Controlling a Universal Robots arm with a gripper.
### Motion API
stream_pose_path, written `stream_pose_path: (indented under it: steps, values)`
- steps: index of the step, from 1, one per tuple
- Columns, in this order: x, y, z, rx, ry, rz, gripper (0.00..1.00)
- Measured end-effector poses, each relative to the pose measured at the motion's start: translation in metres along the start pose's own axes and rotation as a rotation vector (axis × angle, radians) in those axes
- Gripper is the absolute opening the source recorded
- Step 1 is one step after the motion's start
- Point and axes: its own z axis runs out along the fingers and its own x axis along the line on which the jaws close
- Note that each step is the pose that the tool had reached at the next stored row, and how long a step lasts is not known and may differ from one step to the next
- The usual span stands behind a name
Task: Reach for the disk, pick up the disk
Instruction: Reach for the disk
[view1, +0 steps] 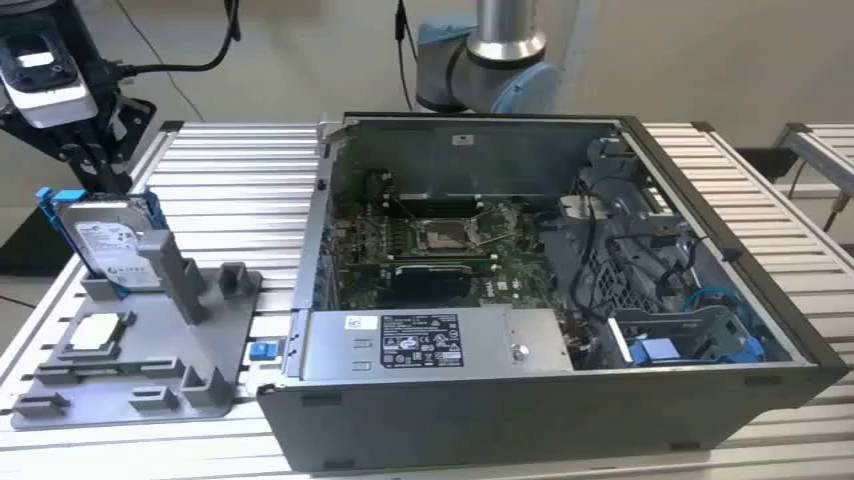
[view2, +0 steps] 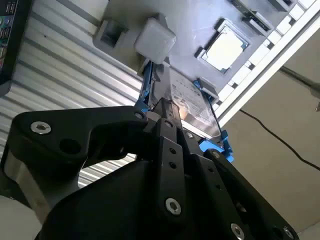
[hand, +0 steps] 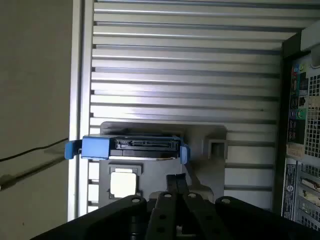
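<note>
**Reach: tool (view1: 112, 188) over disk (view1: 107, 240), jaws pressed together.**
Rec: spread jaws, ctr on disk faces; avoid post (view1: 171, 275) at disk's 4 o'clock.

A: Exterior view, the disk (view1: 110, 232)?
B: Lower part hidden behind a post of the gray fixture (view1: 180, 285). Print on the label too small to read.
A: And the gripper (view1: 107, 182)?
B: Upper body cut off at the exterior view's left and top edges. Touching the disk or not, can't tell.
A: Wrist views?
B: Second wrist view: the gripper's black body covers part of the disk. First wrist view: disk is edge-on, label face hidden. The computer case (hand: 300, 150) is cut off by the frame edge.
A: The robot arm (view1: 491, 50)?
B: Cut off by the top edge, base hidden behind the case.
A: The chip (view2: 226, 47)?
B: Washed out by glare, no surface detail.
</note>
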Motion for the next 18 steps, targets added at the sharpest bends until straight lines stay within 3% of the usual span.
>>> stream_pose_path:
  steps: [14, 18]
  values:
    - [0.0001, 0.0005, 0.0, 0.0001, 0.0, 0.0, 0.0]
    - [0.004, 0.0093, 0.0006, -0.0001, -0.0001, 0.0, 0.0]
